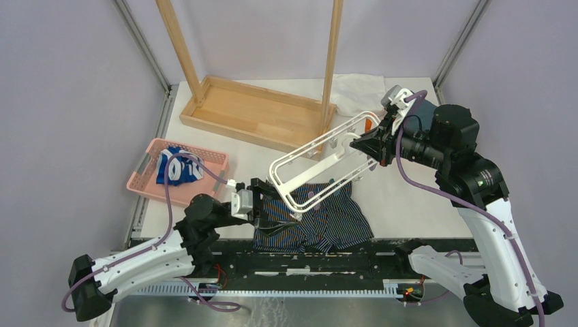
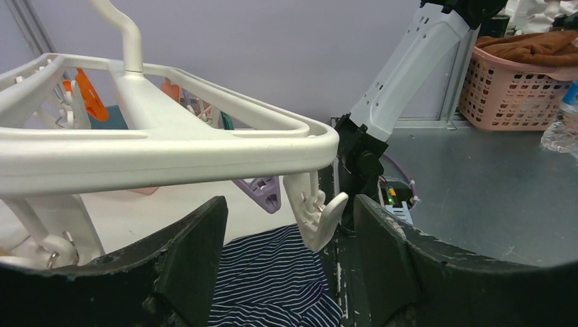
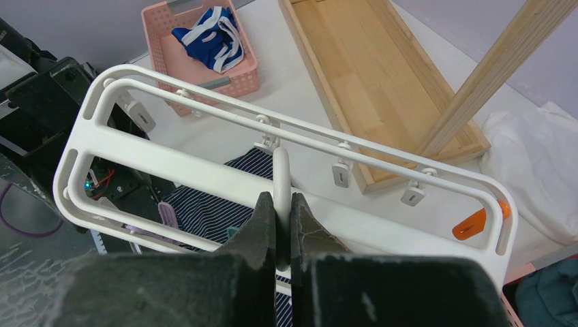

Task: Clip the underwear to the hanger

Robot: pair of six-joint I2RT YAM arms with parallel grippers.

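White, plastic and rectangular, the hanger (image 3: pixel 170 163) is held clear of the table by its top hook (image 3: pixel 281 170). The hook is pinched between the tightly closed fingers of the right gripper (image 3: pixel 278 204). In the top view the frame is seen tilted, its near end lying over the underwear (image 1: pixel 327 221) and its far end raised toward the right arm. The underwear, dark navy boxer shorts with thin light pinstripes, is spread flat on the white table (image 1: pixel 402 197) at the near edge, between the two arm bases.

The left gripper (image 2: pixel 290 218) is positioned at the near end of the frame, high above the striped cloth. Its jaws are held wide apart. A white dangling clothespin clip (image 2: pixel 320 214) is seen between them, with a gap on each side, and nothing is gripped. A pale purple clip (image 2: pixel 262 194) hangs just beside it, and an orange clip (image 3: pixel 470 223) is attached at the far end of the frame.

A pink plastic basket (image 1: pixel 146 174) containing a bright blue-and-white garment (image 1: pixel 178 165) is placed to the left. A tall wooden rack (image 1: pixel 252 112) and a crumpled white cloth (image 1: pixel 358 88) are found at the back.
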